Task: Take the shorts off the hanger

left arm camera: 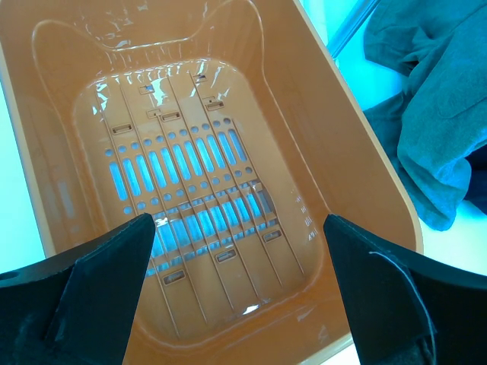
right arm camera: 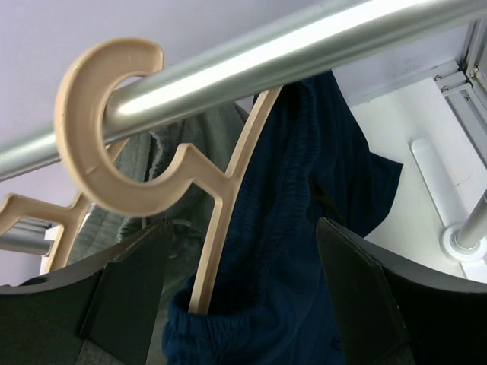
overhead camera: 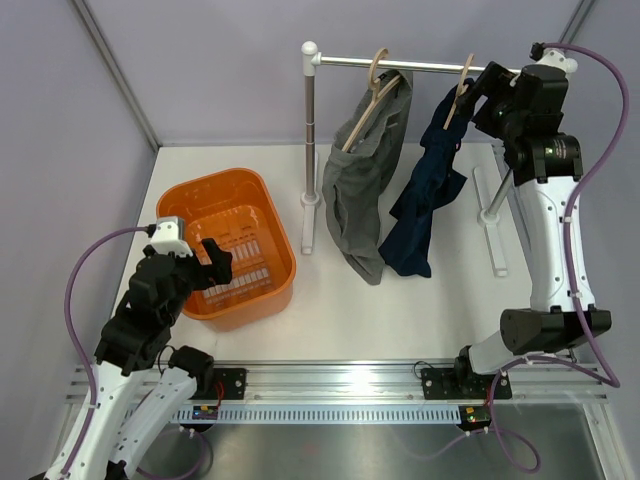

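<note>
Grey shorts hang on a wooden hanger from the metal rail. Navy shorts hang on a second wooden hanger to their right. My right gripper is open, high up at the rail, its jaws either side of the navy shorts and that hanger, not closed on them. My left gripper is open and empty above the orange tub; its wrist view looks into the empty tub, with the grey shorts at the right.
The rail stands on a metal post with a floor foot, and a second foot at the right. Grey walls close the left and back. The arm bases sit on a metal track at the near edge.
</note>
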Robot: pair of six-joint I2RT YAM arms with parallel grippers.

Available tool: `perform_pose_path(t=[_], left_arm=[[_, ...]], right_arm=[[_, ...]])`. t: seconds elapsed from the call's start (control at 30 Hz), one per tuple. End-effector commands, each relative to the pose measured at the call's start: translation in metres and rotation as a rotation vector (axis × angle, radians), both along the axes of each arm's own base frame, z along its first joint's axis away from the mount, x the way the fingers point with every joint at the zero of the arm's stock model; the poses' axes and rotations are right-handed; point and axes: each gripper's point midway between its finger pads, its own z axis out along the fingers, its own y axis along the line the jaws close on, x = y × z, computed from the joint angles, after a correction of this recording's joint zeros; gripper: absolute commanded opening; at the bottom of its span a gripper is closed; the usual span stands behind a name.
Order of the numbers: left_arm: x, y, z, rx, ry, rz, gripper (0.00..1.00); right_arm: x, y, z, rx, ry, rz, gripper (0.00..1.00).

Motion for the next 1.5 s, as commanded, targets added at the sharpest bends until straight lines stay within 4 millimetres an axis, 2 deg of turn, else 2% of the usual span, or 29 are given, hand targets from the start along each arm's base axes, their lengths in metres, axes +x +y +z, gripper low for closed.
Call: perform_pose_path(t=[0.0, 0.07, 0.1, 0.13, 0.27, 0.53, 0.83, 1.1, 1.33, 1.47], left_arm=[[0.003, -0.006, 0.011, -0.018, -0.047, -0.027, 0.99], [0.003, -0.006, 0.011, -0.019, -0.049, -0.027, 0.99], [0.003, -0.006, 0.011, -0.018, -0.047, -0.027, 0.99], [0.003, -0.006, 0.011, -0.019, -0.049, -0.027, 0.99], [0.004, -0.006, 0.01, -0.017, -0.046, -0.026, 0.99], [0.004, -0.007, 0.009, -0.016, -0.041, -0.032, 0.99], [0.005, -0.009, 0.007, -0.015, -0.032, -0.038, 0.99], [0.006, -0.009, 0.006, -0.013, -0.026, -0.039, 0.99], [0.006, -0.01, 0.005, -0.011, -0.021, -0.041, 0.99], [0.006, -0.01, 0.005, -0.012, -0.021, -0.041, 0.99]], right_arm=[[-0.006, 0.003, 0.04, -0.055, -0.094, 0.009, 0.85], [-0.001, 0.007, 0.043, -0.069, -0.1, 0.013, 0.85], [0.007, 0.01, 0.036, -0.082, -0.08, 0.016, 0.86], [0.009, 0.009, 0.038, -0.093, -0.082, 0.003, 0.86], [0.026, 0.021, 0.024, -0.122, -0.049, 0.003, 0.86], [0.032, 0.038, 0.007, -0.132, -0.035, 0.008, 0.86], [0.031, 0.059, 0.008, -0.143, -0.05, 0.023, 0.86], [0.043, 0.046, -0.004, -0.13, -0.014, -0.097, 0.86], [0.056, 0.042, -0.012, -0.117, -0.028, -0.153, 0.76], [0.064, 0.042, -0.016, -0.115, -0.029, -0.164, 0.66]])
